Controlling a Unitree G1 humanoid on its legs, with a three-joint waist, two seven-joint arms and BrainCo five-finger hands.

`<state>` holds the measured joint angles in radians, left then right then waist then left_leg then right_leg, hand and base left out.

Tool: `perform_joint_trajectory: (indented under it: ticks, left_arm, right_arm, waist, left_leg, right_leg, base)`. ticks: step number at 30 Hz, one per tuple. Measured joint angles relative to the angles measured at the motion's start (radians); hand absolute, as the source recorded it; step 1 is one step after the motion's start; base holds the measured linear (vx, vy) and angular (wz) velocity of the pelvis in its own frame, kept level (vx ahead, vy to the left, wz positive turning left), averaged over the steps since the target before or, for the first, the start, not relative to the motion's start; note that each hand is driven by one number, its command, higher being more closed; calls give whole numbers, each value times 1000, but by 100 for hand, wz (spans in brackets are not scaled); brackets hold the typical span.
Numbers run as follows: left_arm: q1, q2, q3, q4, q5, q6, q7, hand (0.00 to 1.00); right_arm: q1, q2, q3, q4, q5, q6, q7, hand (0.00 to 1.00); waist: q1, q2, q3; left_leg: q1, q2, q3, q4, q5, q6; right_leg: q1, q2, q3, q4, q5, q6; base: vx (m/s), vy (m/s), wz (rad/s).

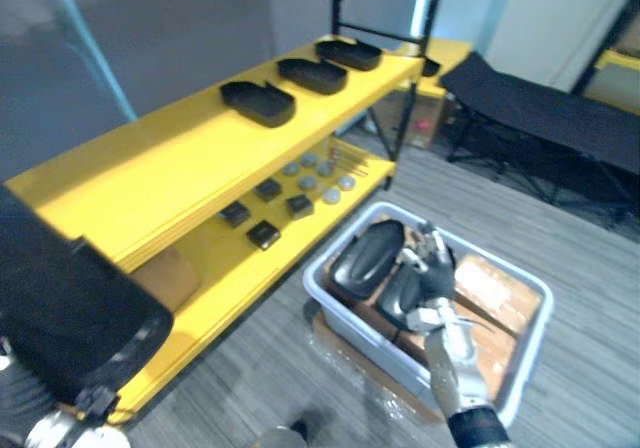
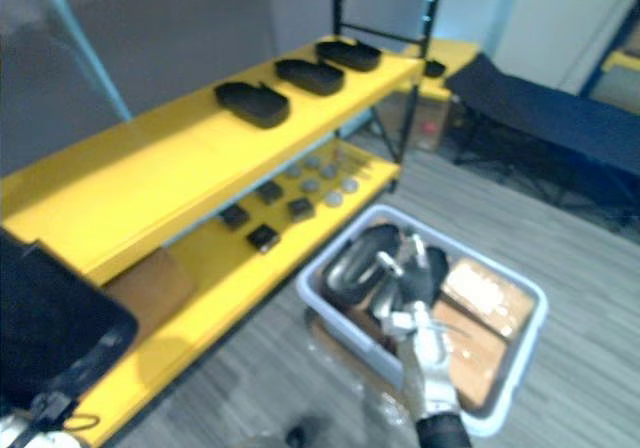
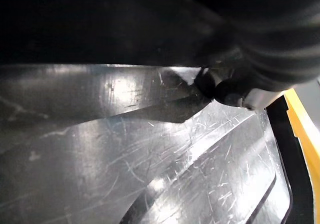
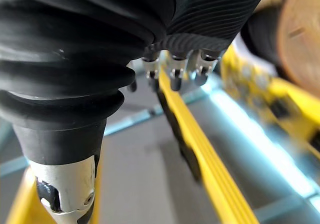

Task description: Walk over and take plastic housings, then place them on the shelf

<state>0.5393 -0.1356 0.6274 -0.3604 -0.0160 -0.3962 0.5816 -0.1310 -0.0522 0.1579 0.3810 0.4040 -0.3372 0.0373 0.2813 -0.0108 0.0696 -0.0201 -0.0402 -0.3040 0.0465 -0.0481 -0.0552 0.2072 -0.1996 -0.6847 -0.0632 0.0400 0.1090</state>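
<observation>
Lower left, a black housing point(image 1: 70, 313) is seen; in the wrist view its scratched surface meets the left hand point(image 3: 227, 88), which holds it. Three housings point(image 1: 258, 102) are laid on the shelf point(image 1: 170, 158). The right hand point(image 1: 435, 273), fingers spread, is held above the bin point(image 1: 350, 328).

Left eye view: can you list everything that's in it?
shelf: one, yellow, two levels, left.
shelf housings: three, black, top level.
blocks: four, black, lower level.
discs: several, grey, lower level.
bin: one, pale grey, floor beside shelf.
bin housings: at least two, black, in bin.
boxes: some, brown, in bin.
cot: one, black, far right.
near housing: one, black, lower left.
right hand: one, silver, above bin.
left hand: one, dark-covered, against near housing.
</observation>
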Motion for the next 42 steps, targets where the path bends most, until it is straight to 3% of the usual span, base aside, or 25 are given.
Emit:
perform_joint_trajectory:
  ticks: [5,7,9,15,23,26,31,32,33,35,36,39,42]
  left_arm:
    - [5,1,28,6,-55,-46,-35,100]
    - [4,1,26,6,-57,-53,-65,100]
    - [-11,2,-1,6,-56,-53,-110,100]
    - [-32,8,-90,6,-88,-49,-155,100]
    - [-39,10,-131,6,-94,-49,-118,100]
    - [-66,20,-137,20,-87,-49,-115,100]
    - [-140,125,-176,69,-83,-50,-135,100]
    - [-158,144,-179,91,-83,-50,-141,100]
    - [-180,152,-179,113,-87,-49,-150,100]
    - [-187,146,-197,136,-88,-40,-152,100]
    - [-170,143,-219,135,-87,-34,-152,100]
    - [-143,139,-220,127,-89,-25,-154,100]
    - [-144,124,-225,110,-92,-9,-154,100]
  right_arm:
    - [-8,-2,21,21,-36,2,-17,0]
    - [-8,-8,19,20,-36,3,-19,0]
    - [2,-25,-1,18,-35,3,-34,0]
    - [20,-41,-44,18,-58,9,-61,0]
    - [44,-53,-95,-12,-80,8,1,0]
    - [70,-66,-110,-50,-84,8,6,0]
    - [208,-64,-205,-104,-84,4,4,0]
    - [237,-56,-222,-108,-84,-5,4,0]
    - [255,-55,-227,-112,-83,-10,6,0]
    - [262,-55,-240,-122,-84,-15,14,0]
    - [259,-57,-249,-126,-84,-23,17,0]
    - [252,-60,-244,-126,-105,-36,29,0]
    - [254,-60,-236,-140,-105,-40,36,0]
  waist:
    - [29,-5,4]
    - [11,-12,7]
    - [-32,-11,25]
    - [-25,-28,50]
    - [-49,-9,66]
    - [-73,6,77]
    - [-127,8,84]
    - [-150,10,89]
    - [-161,-16,92]
    - [-158,-33,99]
    - [-155,-9,109]
    - [-153,23,119]
    - [-156,21,126]
  left_leg:
    - [-8,-10,-21,21,-13,4]
    - [-30,-7,16,38,-26,15]
    - [-66,34,160,73,-12,-1]
    - [-67,-6,154,67,5,12]
    - [-65,22,229,65,-4,12]
    - [-67,18,182,60,-6,11]
    - [-48,8,-27,-38,90,11]
    - [-53,8,-92,-57,115,-3]
    - [-54,-16,-126,-58,137,-7]
    - [-54,-49,-120,-37,138,-10]
    - [-54,-37,-86,-29,138,-11]
    - [-57,-7,-25,-11,129,-22]
    - [-68,9,18,19,111,-36]
  right_leg:
    - [4,-12,-6,57,-49,1]
    - [10,-17,-38,60,-51,5]
    - [38,-27,-113,83,-54,16]
    - [36,-70,-109,104,-54,13]
    - [23,-58,-69,111,-55,13]
    - [20,-58,0,154,-62,2]
    - [-38,-46,283,394,-102,-48]
    - [-41,2,366,394,-211,-64]
    - [-37,40,416,341,-250,-79]
    - [-14,34,404,307,-263,-68]
    - [-3,46,422,288,-254,-53]
    - [7,65,449,254,-254,-53]
    - [5,78,475,243,-290,-32]
  base:
    - [14,0,18]
    - [21,-3,39]
    - [20,47,88]
    - [39,83,21]
    - [-15,-13,-11]
    - [24,54,38]
    - [91,233,127]
    - [9,24,155]
    - [-11,-51,128]
    - [-27,-96,45]
    - [-62,-70,1]
    - [-110,-51,-33]
    - [-145,-57,-39]
